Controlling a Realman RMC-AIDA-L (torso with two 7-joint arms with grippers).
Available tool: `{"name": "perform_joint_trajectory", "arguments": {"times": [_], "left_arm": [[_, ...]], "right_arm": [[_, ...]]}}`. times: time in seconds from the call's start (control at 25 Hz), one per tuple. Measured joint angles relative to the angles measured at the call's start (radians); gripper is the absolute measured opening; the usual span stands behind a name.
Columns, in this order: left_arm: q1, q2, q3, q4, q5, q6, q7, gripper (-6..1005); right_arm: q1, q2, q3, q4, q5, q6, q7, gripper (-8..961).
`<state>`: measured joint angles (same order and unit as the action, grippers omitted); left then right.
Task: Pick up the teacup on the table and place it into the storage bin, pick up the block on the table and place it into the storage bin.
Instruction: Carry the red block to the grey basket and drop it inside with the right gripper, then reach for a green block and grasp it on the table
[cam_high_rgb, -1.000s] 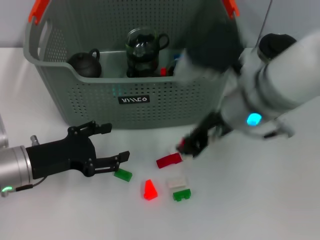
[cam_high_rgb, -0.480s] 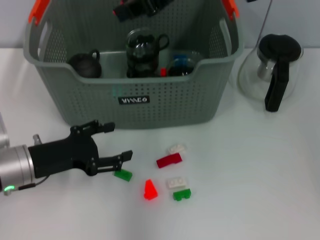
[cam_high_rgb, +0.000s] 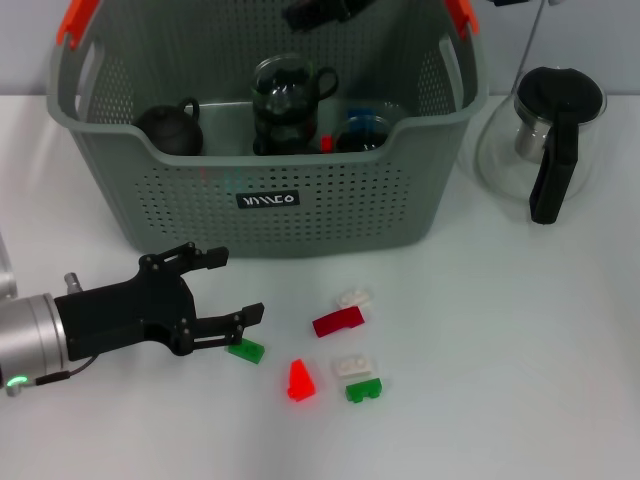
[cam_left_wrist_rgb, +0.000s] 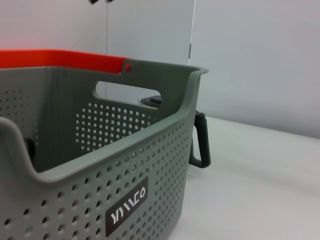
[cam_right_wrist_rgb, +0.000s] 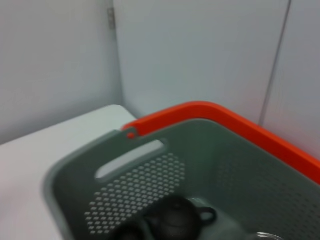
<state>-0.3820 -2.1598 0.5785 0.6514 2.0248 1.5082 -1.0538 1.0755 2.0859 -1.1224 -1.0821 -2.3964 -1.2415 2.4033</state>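
Note:
The grey-green storage bin (cam_high_rgb: 330, 215) stands at the back of the table and also fills the left wrist view (cam_left_wrist_rgb: 150, 165) and the right wrist view (cam_right_wrist_rgb: 150, 175). A clear glass teacup (cam_high_rgb: 365, 128) lies inside it. Several small blocks lie on the table in front: a green block (cam_high_rgb: 246, 350), a red block (cam_high_rgb: 337, 321), a red cone (cam_high_rgb: 299, 380), white ones and another green one. My left gripper (cam_high_rgb: 235, 285) is open low over the table, its near finger just above the green block. My right gripper (cam_high_rgb: 325, 10) hangs high over the bin at the picture's top edge.
A black teapot (cam_high_rgb: 170, 128) and a dark glass pot (cam_high_rgb: 290, 100) also sit in the bin; the black teapot (cam_right_wrist_rgb: 175, 220) shows in the right wrist view. A glass carafe with a black handle (cam_high_rgb: 545, 140) stands to the right of the bin.
The right arm swung up from the table in front of the bin to high above it, then drifted slightly right. The left gripper has barely moved.

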Motion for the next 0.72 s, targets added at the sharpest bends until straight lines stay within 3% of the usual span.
{"name": "perform_joint_trajectory", "arguments": {"times": [0.12, 0.36, 0.52, 0.72], "left_arm": [[0.0, 0.0, 0.0, 0.001, 0.0, 0.003, 0.0, 876], [-0.004, 0.004, 0.0, 0.001, 0.002, 0.019, 0.0, 876], [-0.007, 0.007, 0.0, 0.002, 0.002, 0.028, 0.006, 876], [-0.013, 0.007, 0.0, 0.008, 0.005, 0.027, 0.007, 876]], "right_arm": [[-0.052, 0.008, -0.004, -0.087, 0.071, -0.089, -0.047, 565], [-0.195, 0.011, -0.009, -0.214, 0.244, -0.399, -0.068, 765], [-0.267, 0.011, -0.066, -0.229, 0.221, -0.495, 0.033, 914], [-0.289, 0.013, -0.165, -0.168, 0.06, -0.501, 0.168, 944]]}}
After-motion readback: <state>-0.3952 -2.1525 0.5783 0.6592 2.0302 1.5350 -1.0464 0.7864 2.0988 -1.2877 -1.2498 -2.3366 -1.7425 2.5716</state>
